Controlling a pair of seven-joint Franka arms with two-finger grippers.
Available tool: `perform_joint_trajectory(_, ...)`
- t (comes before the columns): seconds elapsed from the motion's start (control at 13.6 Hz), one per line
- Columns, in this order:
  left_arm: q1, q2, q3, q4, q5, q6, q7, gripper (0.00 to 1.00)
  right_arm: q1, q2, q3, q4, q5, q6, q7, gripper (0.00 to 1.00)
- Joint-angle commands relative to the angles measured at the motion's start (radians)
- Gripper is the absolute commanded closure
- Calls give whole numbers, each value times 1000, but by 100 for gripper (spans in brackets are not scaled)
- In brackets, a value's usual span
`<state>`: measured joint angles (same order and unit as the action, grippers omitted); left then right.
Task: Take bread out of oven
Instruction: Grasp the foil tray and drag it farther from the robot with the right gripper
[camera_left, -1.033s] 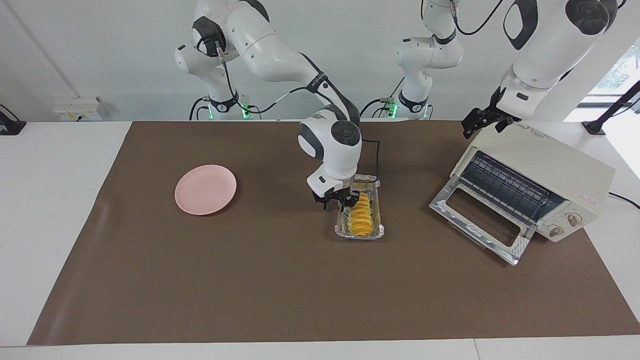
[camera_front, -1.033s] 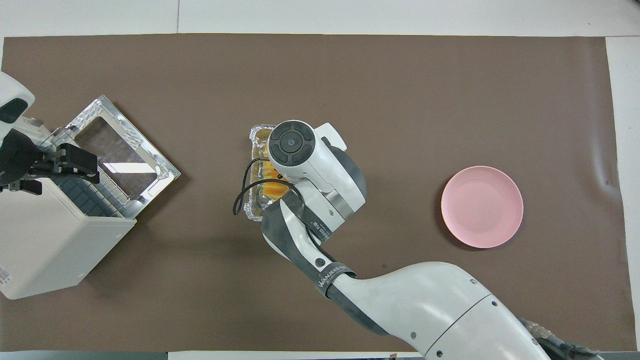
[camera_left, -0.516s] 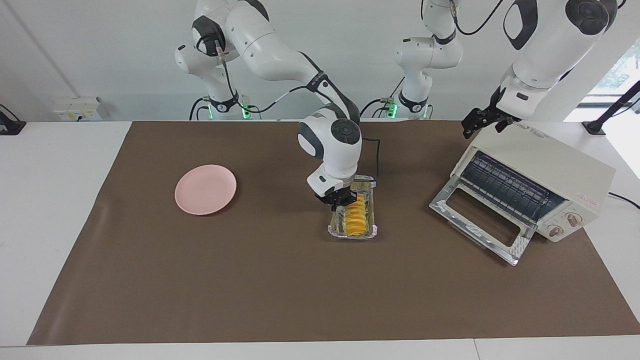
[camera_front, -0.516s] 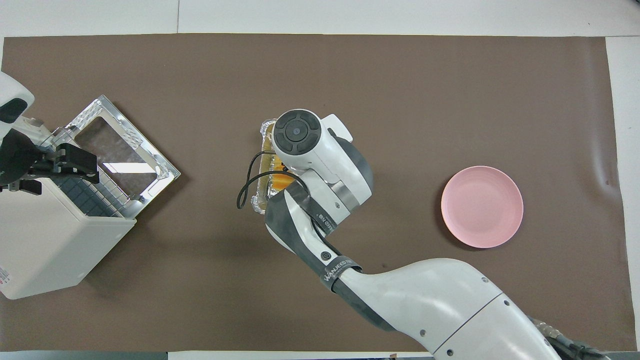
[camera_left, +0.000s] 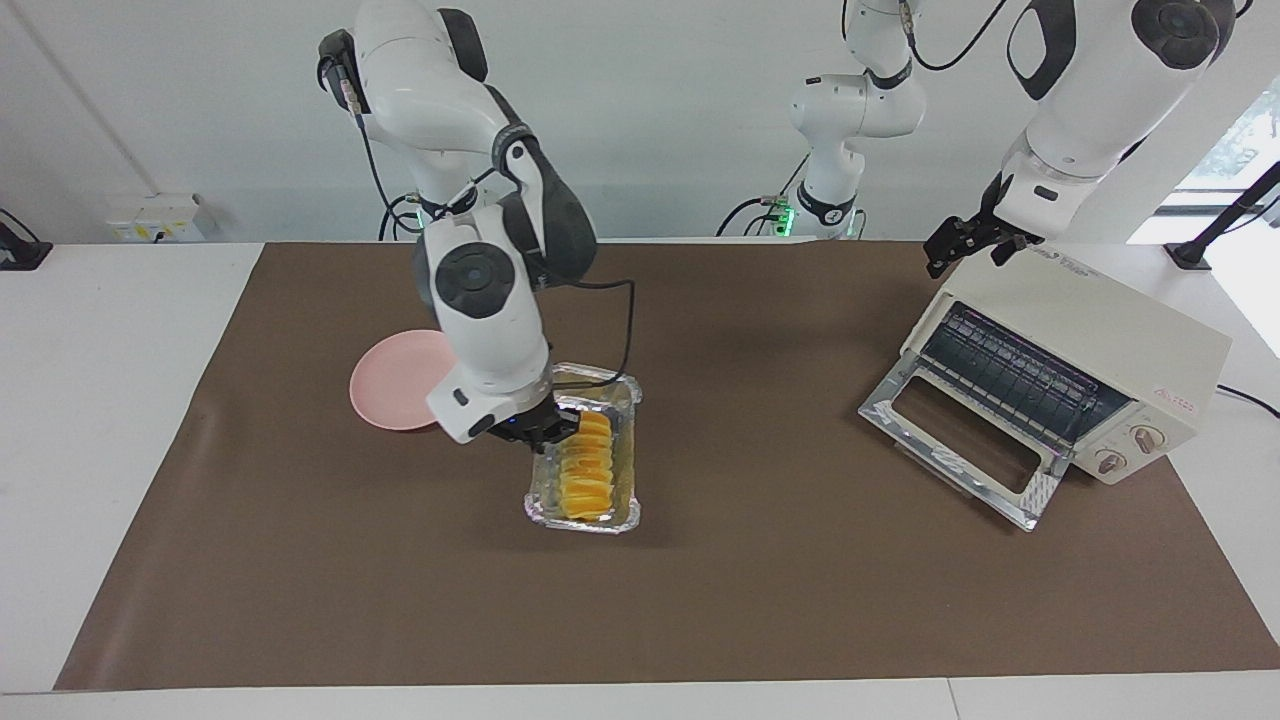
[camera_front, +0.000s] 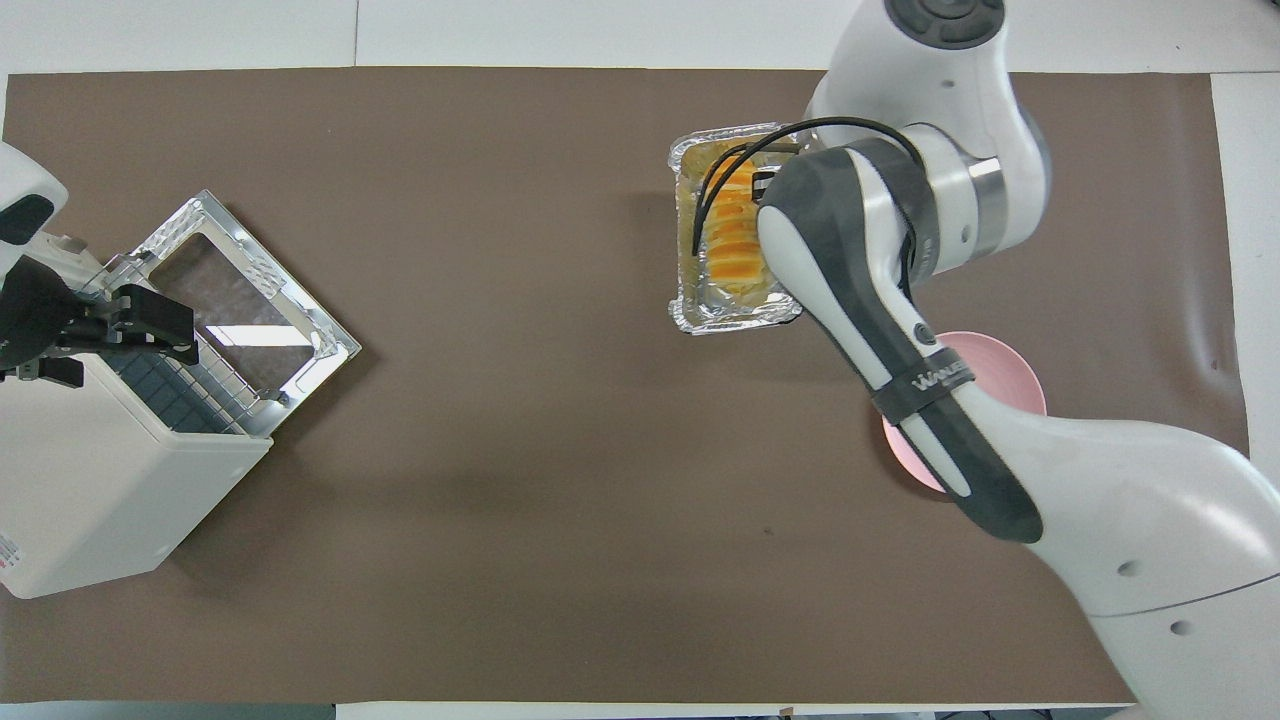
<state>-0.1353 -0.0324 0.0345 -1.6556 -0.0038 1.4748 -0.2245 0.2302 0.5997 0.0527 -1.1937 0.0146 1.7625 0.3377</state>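
The bread (camera_left: 586, 468) is an orange-yellow ridged loaf lying in a crinkled foil tray (camera_left: 628, 400). My right gripper (camera_left: 558, 426) is shut on the tray's rim and holds it above the mat, beside the pink plate. In the overhead view the bread (camera_front: 735, 243) and the tray (camera_front: 684, 300) show past my right forearm. The cream-white oven (camera_left: 1090, 320) stands at the left arm's end, its glass door (camera_left: 960, 440) dropped open and its rack bare. My left gripper (camera_left: 962, 243) waits at the oven's top corner; it also shows in the overhead view (camera_front: 130, 326).
The pink plate (camera_left: 388, 385) lies on the brown mat (camera_left: 700, 600) toward the right arm's end, partly hidden by my right arm; a bit of it shows in the overhead view (camera_front: 1010, 370). The oven (camera_front: 100, 480) has two knobs (camera_left: 1128, 450).
My right arm has swung toward the plate, carrying the foil tray with the bread away from the oven and higher above the mat. The left arm has not moved.
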Motion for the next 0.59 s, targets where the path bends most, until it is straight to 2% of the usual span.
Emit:
perform_joint_trajectory(0.0,10,-17,-5,-20,-15,21,0,0,-93,17,10,23,8,-12,-184,100)
perform_joint_trajectory(0.52,10,-17,-5,-20,-15,25,2,0,-276,32,9,-40,4,103,-451,100)
